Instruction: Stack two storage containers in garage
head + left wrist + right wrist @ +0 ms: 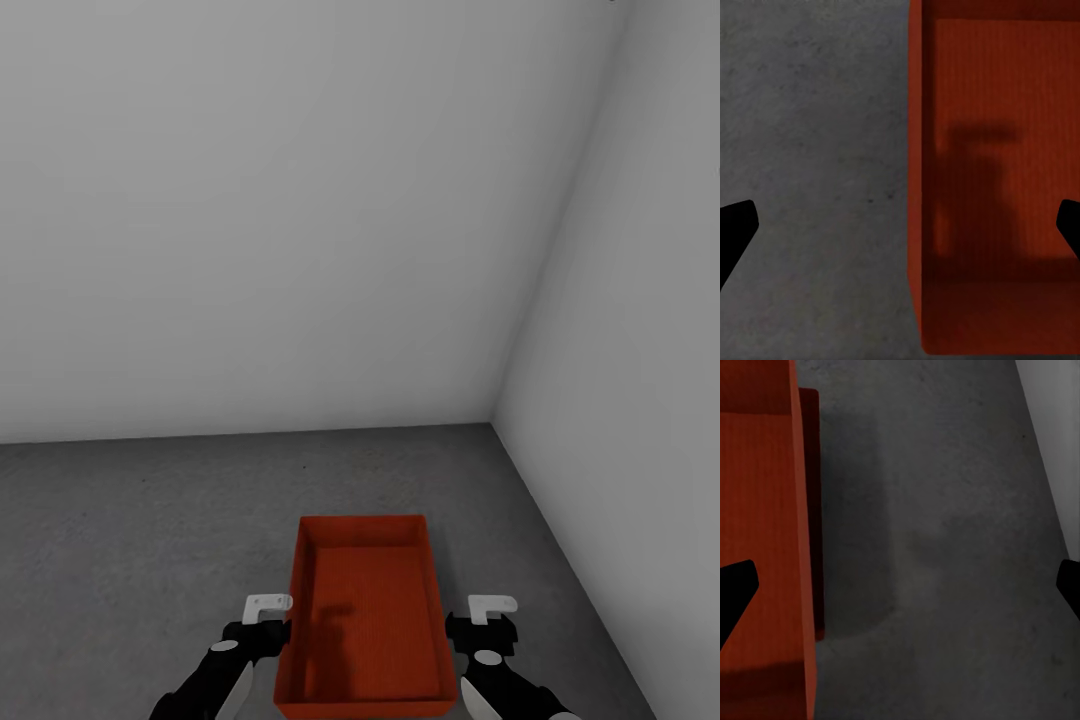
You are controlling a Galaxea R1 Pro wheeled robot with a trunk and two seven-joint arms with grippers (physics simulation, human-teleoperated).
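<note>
On another container: orange-red container (pixel 365 620); pincers apart.

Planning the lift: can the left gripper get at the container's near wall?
Probably yes: the left gripper is open, its fingers straddling the storage container wall over bare floor.

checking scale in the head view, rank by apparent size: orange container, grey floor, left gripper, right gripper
1. floor
2. container
3. left gripper and right gripper: look alike, unranked; both jaws open.
</note>
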